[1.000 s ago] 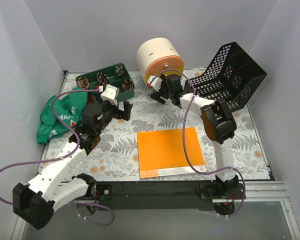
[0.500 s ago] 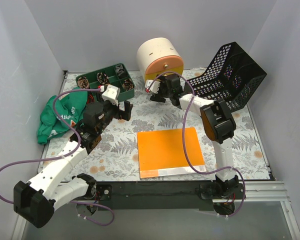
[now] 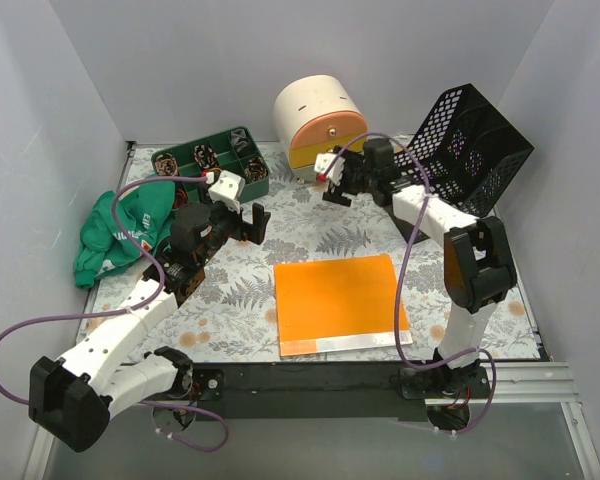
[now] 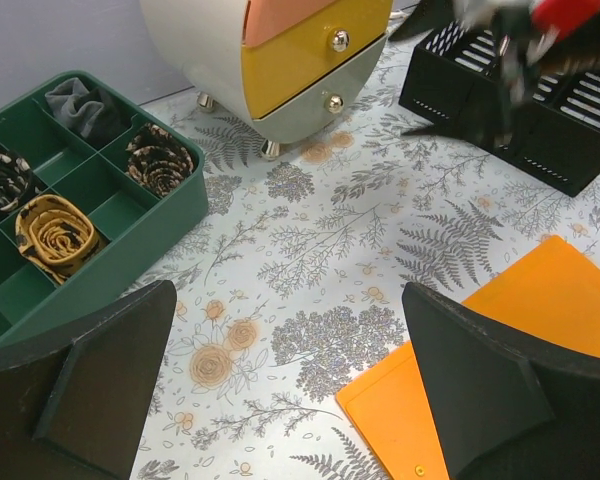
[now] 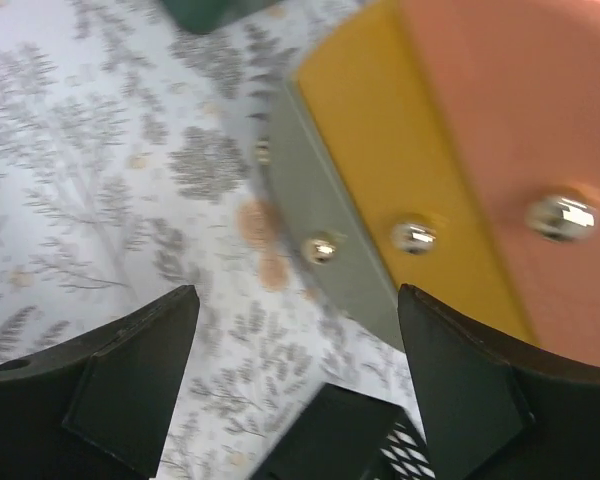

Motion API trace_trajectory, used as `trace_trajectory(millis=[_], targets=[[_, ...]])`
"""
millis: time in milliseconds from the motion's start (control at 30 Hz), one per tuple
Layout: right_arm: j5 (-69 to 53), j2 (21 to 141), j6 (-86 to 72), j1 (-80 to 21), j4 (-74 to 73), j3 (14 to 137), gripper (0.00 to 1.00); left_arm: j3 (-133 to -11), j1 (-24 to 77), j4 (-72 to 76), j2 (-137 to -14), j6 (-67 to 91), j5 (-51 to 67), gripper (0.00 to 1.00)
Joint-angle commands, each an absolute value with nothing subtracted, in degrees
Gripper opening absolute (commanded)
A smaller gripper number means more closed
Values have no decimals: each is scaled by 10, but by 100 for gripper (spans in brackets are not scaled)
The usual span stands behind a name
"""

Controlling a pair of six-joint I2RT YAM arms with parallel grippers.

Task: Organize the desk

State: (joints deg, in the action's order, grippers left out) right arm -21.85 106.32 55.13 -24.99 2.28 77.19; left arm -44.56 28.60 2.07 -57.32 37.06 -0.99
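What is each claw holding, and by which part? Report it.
Nothing: the left claw and the right claw both stand open and empty.

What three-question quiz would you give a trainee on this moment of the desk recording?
1. True or false: the orange folder lies inside the black mesh basket.
2. What does the right gripper face? A. the round drawer unit; B. the green cloth; C. the green divider tray.
3. How many drawer knobs show in the right wrist view?

Key: 1. False; it lies flat on the desk, apart from the basket. 2. A. 3. Three.
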Motion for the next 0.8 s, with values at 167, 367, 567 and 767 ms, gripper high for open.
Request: trace_trajectory(millis=[167, 367, 567, 767], targets=[[-371, 1143, 571, -134, -124, 921, 21, -451, 283, 25, -555, 369, -2, 98], [-345, 1193, 629, -149, -95, 948, 8, -453, 283, 23, -556, 367, -2, 98], [-242, 1266, 586, -177, -13, 1004, 13, -454, 283, 21, -559, 365, -3, 98], [-174, 1331, 542, -187, 32, 1063, 18, -454, 283, 20, -563, 364, -4, 98]])
